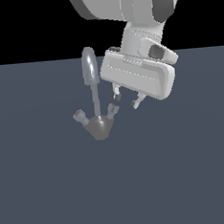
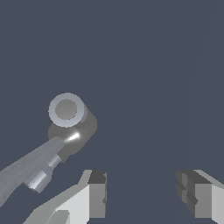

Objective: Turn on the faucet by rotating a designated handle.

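Note:
The silvery-grey faucet [image 1: 100,127] stands on the flat grey floor, with a tall arched spout [image 1: 90,70] and two stubby handles angled up from its cone base. My gripper [image 1: 126,101] hangs tilted just to the exterior view's right of the right-hand handle [image 1: 113,110]. Its jaws are open and empty, and the nearer fingertip is close above that handle. In the wrist view the faucet [image 2: 74,131] lies off to one side of the open gripper [image 2: 144,194]. A stubby handle [image 2: 41,177] sits near one finger [image 2: 97,194], outside the gap between the fingers.
The grey floor [image 1: 177,175] stretches flat all around the faucet. My arm's large white links [image 1: 134,16] fill the upper part of the exterior view, above and behind the spout.

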Motion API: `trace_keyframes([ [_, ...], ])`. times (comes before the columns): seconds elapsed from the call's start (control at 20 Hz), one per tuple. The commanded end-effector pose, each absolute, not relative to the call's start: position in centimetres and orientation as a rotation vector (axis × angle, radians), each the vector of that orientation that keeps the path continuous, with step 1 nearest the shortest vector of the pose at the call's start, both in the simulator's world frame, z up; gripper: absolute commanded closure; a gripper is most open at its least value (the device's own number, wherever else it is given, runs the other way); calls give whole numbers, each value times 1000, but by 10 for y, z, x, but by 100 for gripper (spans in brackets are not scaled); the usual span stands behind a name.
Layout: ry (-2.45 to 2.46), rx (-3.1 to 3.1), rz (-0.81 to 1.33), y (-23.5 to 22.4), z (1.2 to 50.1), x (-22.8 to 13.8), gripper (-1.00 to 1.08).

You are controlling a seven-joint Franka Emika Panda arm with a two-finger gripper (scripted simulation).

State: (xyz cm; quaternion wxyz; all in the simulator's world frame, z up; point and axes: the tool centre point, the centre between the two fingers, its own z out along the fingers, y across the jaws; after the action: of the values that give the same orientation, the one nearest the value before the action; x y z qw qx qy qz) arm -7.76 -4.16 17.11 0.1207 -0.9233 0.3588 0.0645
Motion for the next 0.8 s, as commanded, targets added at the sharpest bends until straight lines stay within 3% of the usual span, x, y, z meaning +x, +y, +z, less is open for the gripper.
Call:
trace_keyframes([
  [0.0, 997, -2740, 168, -40, 138, -49, -70],
  [0.05, 903, -2784, 146, -5, 147, -54, -70],
  [0.1, 952, -2734, 96, -7, 146, -33, -11],
  [0.15, 818, -2791, 96, -11, 132, -22, -31],
  [0.2, 685, -2841, 96, 41, 135, -31, -31],
  [0.25, 736, -2757, 96, 54, 134, -19, -26],
  [0.3, 716, -2803, 82, 21, 125, -9, -54],
  [0.35, 833, -2742, 137, 23, 139, -14, -54],
  [0.4, 947, -2676, 191, -27, 114, -15, -54],
  [0.45, 826, -2731, 244, -48, 98, -61, -73],
  [0.5, 702, -2780, 296, 9, 83, -70, -73],
  [0.55, 823, -2729, 356, -6, 76, -99, -86],
  [0.6, 943, -2672, 414, -49, 50, -102, -86],
  [0.65, 923, -2749, 305, -132, 26, -68, -77],
  [0.7, 901, -2818, 197, -123, 54, -73, -77],
  [0.75, 769, -2866, 147, -99, 58, -43, 17],
])
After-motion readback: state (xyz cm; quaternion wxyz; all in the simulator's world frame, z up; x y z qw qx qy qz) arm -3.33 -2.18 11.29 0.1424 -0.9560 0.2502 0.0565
